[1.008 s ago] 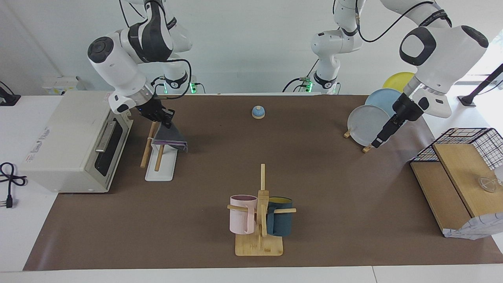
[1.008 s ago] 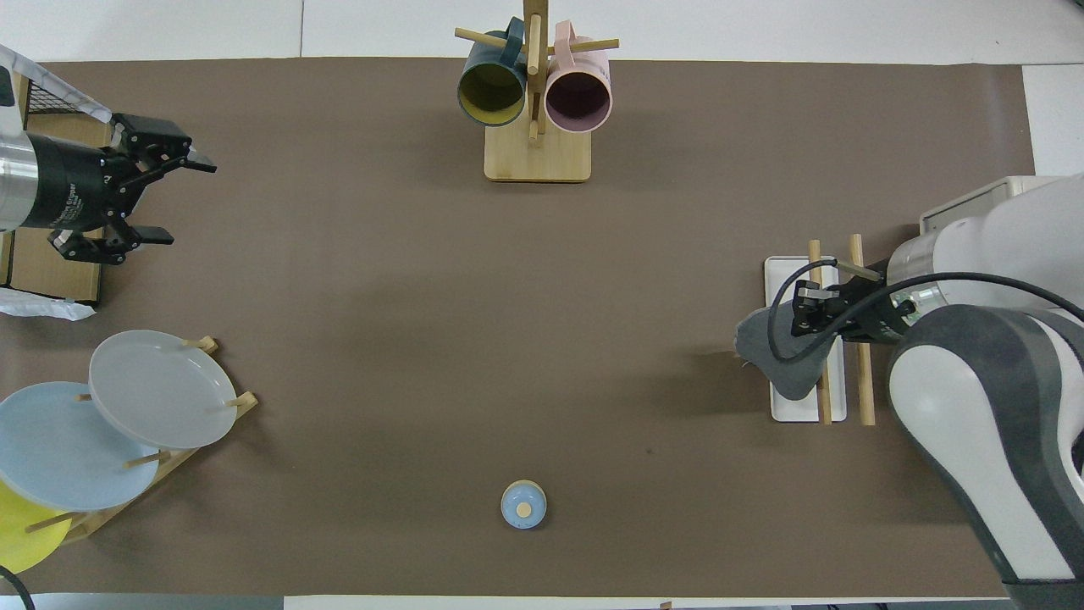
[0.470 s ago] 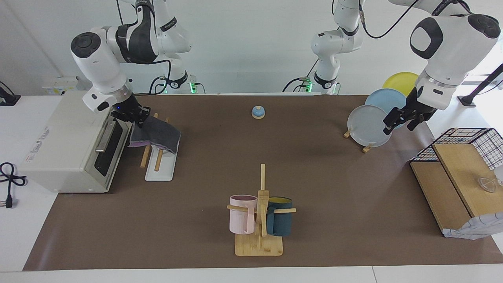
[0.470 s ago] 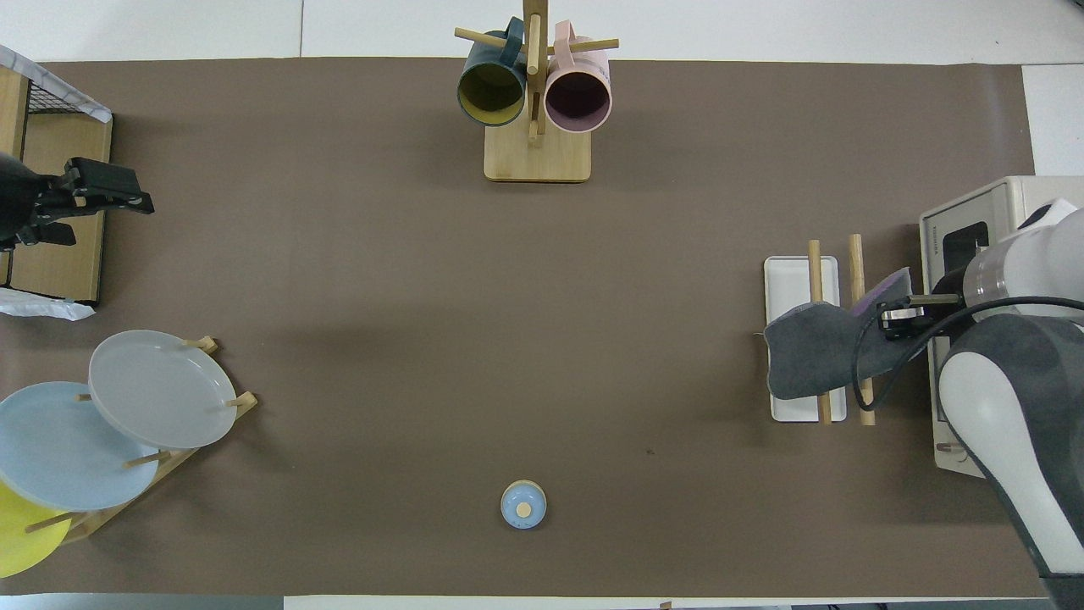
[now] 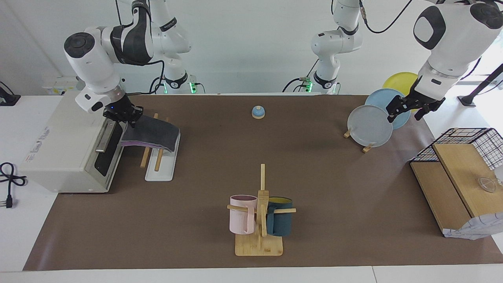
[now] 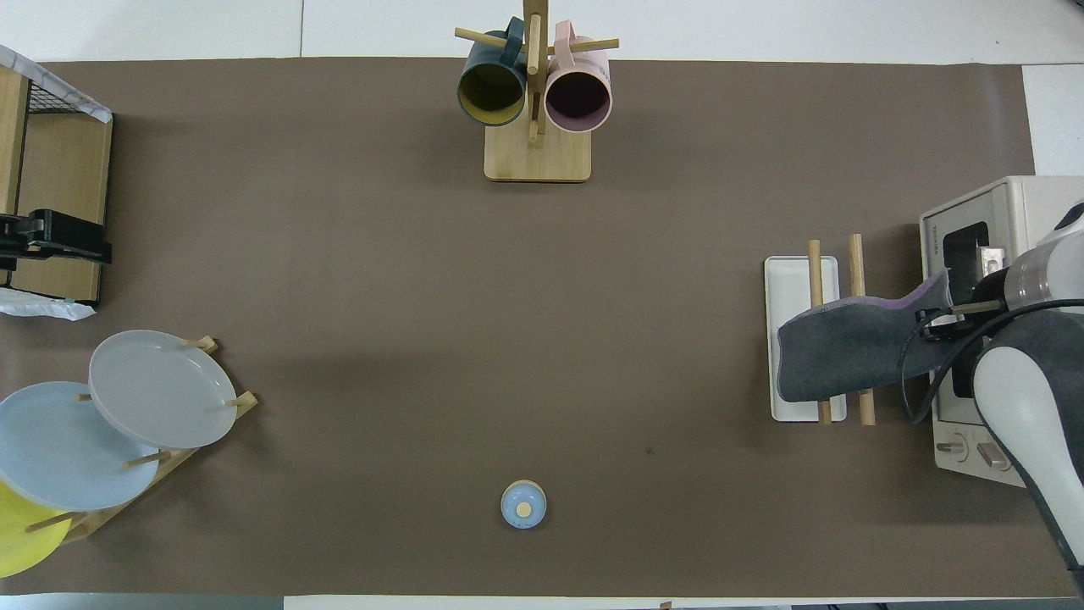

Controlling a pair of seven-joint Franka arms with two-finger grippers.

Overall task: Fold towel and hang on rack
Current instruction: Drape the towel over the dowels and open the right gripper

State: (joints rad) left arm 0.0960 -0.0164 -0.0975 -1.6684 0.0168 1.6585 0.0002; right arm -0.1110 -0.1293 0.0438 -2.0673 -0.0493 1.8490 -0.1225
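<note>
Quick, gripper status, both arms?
Right gripper: shut on the towel, which is draped across the rack rods.
Left gripper: open, holding nothing, near the plates.

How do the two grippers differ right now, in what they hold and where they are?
The right gripper is shut on an edge of the folded purple-and-grey towel, draped across the two-rod wooden rack beside the white oven; the left gripper holds nothing. The right gripper sits low at the rack; the left gripper hangs raised near the plates. Both are black and two-fingered.
</note>
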